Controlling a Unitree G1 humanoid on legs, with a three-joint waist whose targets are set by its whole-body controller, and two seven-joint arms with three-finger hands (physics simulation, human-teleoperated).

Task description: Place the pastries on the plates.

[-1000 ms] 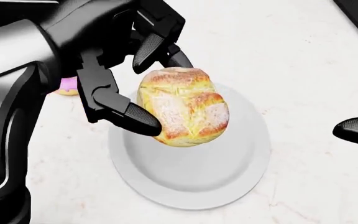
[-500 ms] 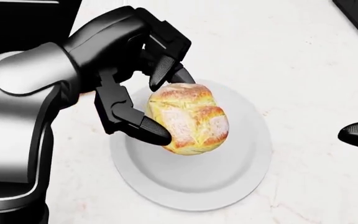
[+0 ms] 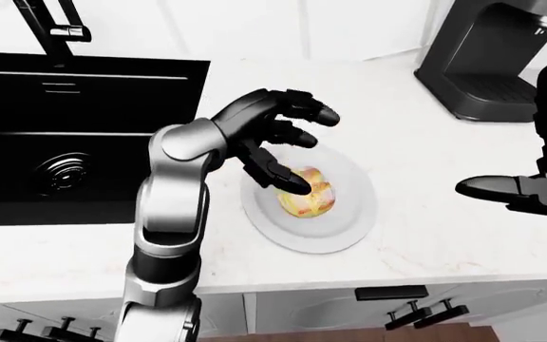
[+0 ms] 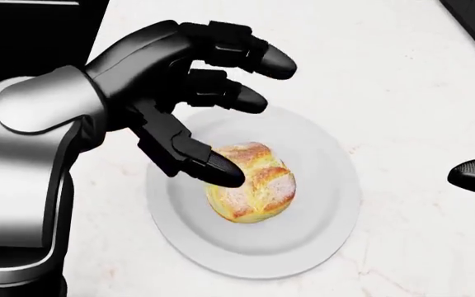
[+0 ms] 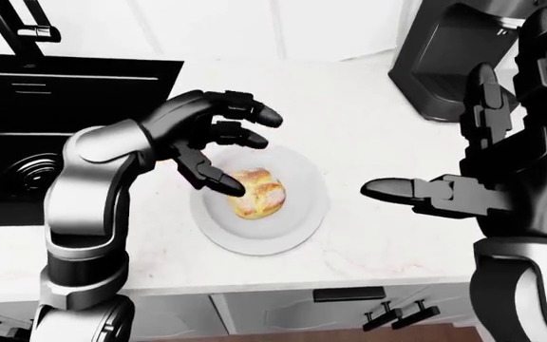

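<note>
We note the crusty bread roll [image 4: 250, 190] resting in the well of the white plate [image 4: 320, 244], which sits on the worktop [image 4: 419, 93] close to its near edge, roughly midway along it; this placement looks to us like the goal for this pastry, so we judge this part of the task met. The left hand [image 4: 196, 99] hangs above the plate's left side with its three fingers spread apart and gripping nothing; the thumb tip [image 4: 213, 170] lies against or just over the roll's upper left, and we cannot tell whether it touches. The right hand [image 5: 502, 178] is also splayed and empty, held over the worktop's right part, well apart from the plate, presumably kept clear. Materials: roll rounded, golden-brown, cracked and flour-dusted crust; plate smooth, round, glossy, shallow-rimmed; worktop pale marble-like stone with faint veins. Further off, a black sink [image 3: 83, 135] is set in the far left of the worktop, with a dark faucet [image 3: 55, 25], and a dark coffee machine [image 3: 492, 64] stands in the far right corner.
</note>
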